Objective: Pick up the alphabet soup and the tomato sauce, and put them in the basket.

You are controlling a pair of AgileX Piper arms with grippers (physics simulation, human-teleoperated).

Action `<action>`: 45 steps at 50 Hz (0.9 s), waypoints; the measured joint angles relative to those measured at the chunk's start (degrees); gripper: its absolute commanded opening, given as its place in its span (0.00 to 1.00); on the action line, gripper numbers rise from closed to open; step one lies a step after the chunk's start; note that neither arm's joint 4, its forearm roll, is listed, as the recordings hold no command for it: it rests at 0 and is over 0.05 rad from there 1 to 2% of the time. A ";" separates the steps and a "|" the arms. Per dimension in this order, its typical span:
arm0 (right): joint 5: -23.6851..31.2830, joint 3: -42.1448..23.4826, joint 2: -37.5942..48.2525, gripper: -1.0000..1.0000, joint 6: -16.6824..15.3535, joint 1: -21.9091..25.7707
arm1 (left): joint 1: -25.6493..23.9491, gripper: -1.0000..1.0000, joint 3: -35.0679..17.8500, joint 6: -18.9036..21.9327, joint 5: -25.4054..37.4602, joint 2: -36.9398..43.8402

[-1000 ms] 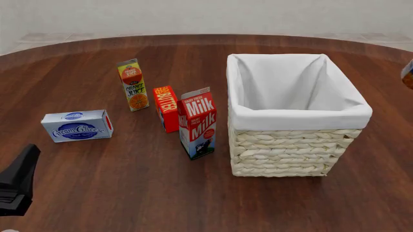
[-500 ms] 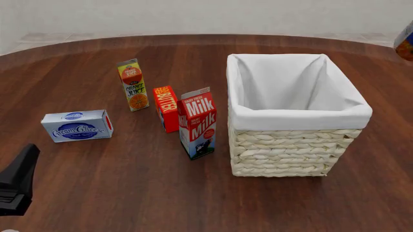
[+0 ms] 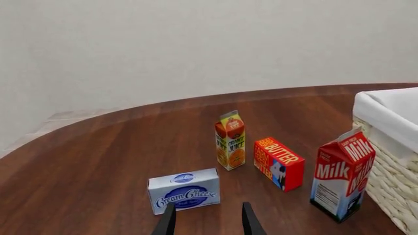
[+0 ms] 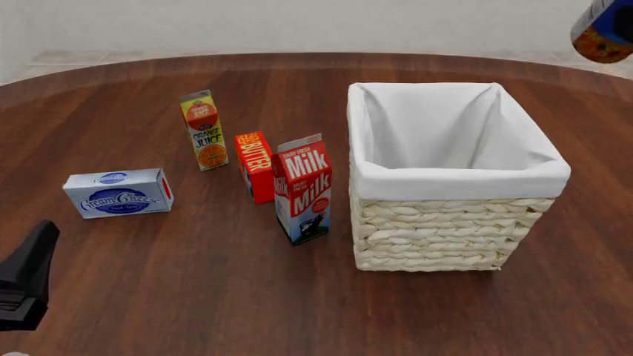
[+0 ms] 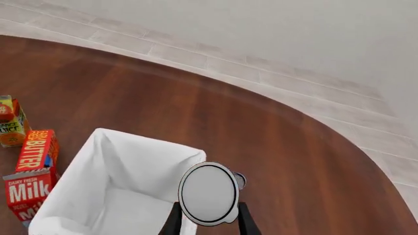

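The alphabet soup (image 4: 601, 30), a blue can with an orange lower part, hangs high at the front view's top right corner, above and to the right of the basket (image 4: 457, 180). In the right wrist view my right gripper (image 5: 208, 211) is shut on the alphabet soup (image 5: 209, 193), whose silver top faces the camera over one corner of the basket (image 5: 98, 147). My left gripper (image 3: 207, 211) stands open and empty, low at the near left (image 4: 28, 276), short of the cream cheese box. The tomato sauce is out of view.
Left of the basket stand a milk carton (image 4: 304, 189), a red butter box (image 4: 256, 167) and an orange juice carton (image 4: 204, 130). A cream cheese box (image 4: 118, 193) lies further left. The round wooden table (image 4: 218, 297) has a curved far edge.
The alphabet soup has risen and shifted left, from the right edge of the front view to its top right corner. The left arm has not moved.
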 measured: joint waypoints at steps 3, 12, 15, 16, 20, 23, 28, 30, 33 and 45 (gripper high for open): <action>0.21 -0.53 0.41 0.00 0.36 1.08 | 0.03 1.00 0.00 -0.03 0.00 0.00; 0.98 -1.91 1.55 0.00 1.43 3.91 | 0.07 1.00 0.00 -0.18 0.07 -0.10; 1.23 -2.21 1.91 0.00 1.71 4.81 | 0.08 1.00 0.00 -0.22 0.08 -0.14; 1.30 -2.30 2.04 0.00 1.78 5.08 | 0.09 1.00 0.00 -0.23 0.09 -0.15; 1.68 -2.66 2.56 0.00 2.13 6.21 | 0.09 1.00 0.00 -0.27 0.09 -0.18; 2.01 -2.96 3.03 0.00 2.34 6.99 | 0.08 1.00 0.00 -0.28 0.09 -0.19; 2.84 -3.64 4.02 0.00 2.59 8.39 | 0.09 1.00 0.00 -0.31 0.09 -0.22; 3.22 -4.03 4.42 0.00 2.70 8.91 | 0.09 1.00 0.00 -0.31 0.10 -0.25; 3.70 -4.56 4.99 0.00 2.66 9.56 | 0.11 1.00 0.00 -0.32 0.12 -0.30; 6.46 -6.50 6.48 0.00 2.47 11.81 | 0.10 1.00 0.00 -0.35 0.20 -0.39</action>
